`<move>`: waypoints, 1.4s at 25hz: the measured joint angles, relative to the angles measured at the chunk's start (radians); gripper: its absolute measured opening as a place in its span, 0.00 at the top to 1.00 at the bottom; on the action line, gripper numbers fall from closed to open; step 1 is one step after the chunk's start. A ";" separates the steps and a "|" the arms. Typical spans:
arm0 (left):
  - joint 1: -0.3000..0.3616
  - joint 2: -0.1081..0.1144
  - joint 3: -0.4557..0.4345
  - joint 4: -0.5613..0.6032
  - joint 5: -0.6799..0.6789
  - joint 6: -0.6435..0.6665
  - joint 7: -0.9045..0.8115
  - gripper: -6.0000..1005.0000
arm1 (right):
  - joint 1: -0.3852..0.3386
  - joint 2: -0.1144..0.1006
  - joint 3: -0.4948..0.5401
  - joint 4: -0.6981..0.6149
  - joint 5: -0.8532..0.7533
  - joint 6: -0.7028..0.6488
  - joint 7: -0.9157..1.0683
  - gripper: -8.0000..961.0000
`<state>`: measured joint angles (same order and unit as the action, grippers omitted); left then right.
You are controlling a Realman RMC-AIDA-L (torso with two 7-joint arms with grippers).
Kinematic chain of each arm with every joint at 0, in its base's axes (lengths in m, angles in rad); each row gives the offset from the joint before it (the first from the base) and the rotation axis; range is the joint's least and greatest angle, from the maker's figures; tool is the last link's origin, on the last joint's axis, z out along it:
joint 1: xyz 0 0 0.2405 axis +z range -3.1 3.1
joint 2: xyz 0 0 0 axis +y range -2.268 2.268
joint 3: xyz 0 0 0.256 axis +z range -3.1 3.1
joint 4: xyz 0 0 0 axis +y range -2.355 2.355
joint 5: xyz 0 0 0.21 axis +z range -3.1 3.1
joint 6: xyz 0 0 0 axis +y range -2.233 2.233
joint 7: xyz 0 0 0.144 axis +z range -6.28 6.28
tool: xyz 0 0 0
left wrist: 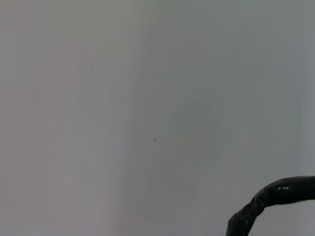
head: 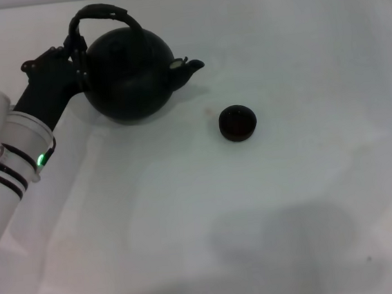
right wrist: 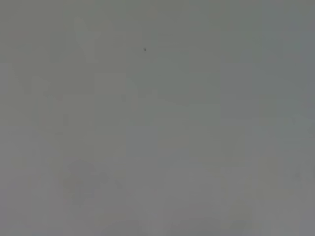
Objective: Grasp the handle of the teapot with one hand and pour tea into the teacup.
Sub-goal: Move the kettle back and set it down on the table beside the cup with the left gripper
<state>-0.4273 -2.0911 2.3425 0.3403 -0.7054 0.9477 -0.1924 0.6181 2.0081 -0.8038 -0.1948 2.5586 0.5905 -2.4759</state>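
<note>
The round matte black teapot (head: 130, 73) stands on the white table at the far left, its short spout (head: 190, 67) pointing right toward the teacup. Its arched black handle (head: 100, 14) rises over the top, and a piece of that handle (left wrist: 275, 195) shows in a corner of the left wrist view. My left gripper (head: 78, 57) is right against the left foot of the handle, beside the pot's body. The tiny dark teacup (head: 237, 123) sits upright on the table, to the right of the spout and a little nearer to me. My right gripper is out of view.
The white tabletop (head: 258, 217) spreads around the pot and the cup. My white left forearm (head: 9, 151) comes in from the left edge. The right wrist view shows only a plain grey surface.
</note>
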 joint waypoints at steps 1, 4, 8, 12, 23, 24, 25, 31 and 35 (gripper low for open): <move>-0.001 0.000 0.000 0.000 0.000 -0.002 0.000 0.90 | 0.000 0.000 0.000 0.000 0.000 0.000 0.000 0.10; -0.002 0.000 0.007 -0.001 0.000 -0.008 0.000 0.90 | 0.000 0.000 0.000 0.000 0.000 0.000 0.000 0.10; -0.006 0.000 0.021 0.005 -0.001 -0.027 0.000 0.90 | 0.000 0.000 0.000 0.000 0.000 0.000 0.000 0.10; -0.010 0.001 0.022 0.003 -0.002 -0.031 -0.001 0.90 | 0.000 -0.002 0.000 0.000 0.000 0.000 0.000 0.10; -0.010 0.000 0.023 0.002 -0.001 -0.035 -0.001 0.88 | -0.005 -0.002 0.000 0.000 0.000 0.000 0.000 0.10; -0.010 0.000 0.023 0.002 0.001 -0.035 -0.001 0.86 | -0.005 -0.002 0.000 0.000 0.000 0.000 0.000 0.10; -0.010 0.001 0.023 0.003 0.002 -0.035 -0.001 0.84 | -0.005 -0.002 0.000 0.000 0.000 0.000 0.000 0.10; -0.014 0.002 0.023 0.005 0.005 -0.035 -0.001 0.72 | -0.005 -0.002 0.000 0.000 0.000 0.000 0.000 0.10; -0.015 0.003 0.023 0.006 0.002 -0.033 -0.001 0.60 | -0.007 -0.002 0.000 0.000 0.000 0.000 0.000 0.10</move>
<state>-0.4418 -2.0883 2.3653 0.3462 -0.7030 0.9148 -0.1934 0.6109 2.0064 -0.8038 -0.1948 2.5587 0.5905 -2.4758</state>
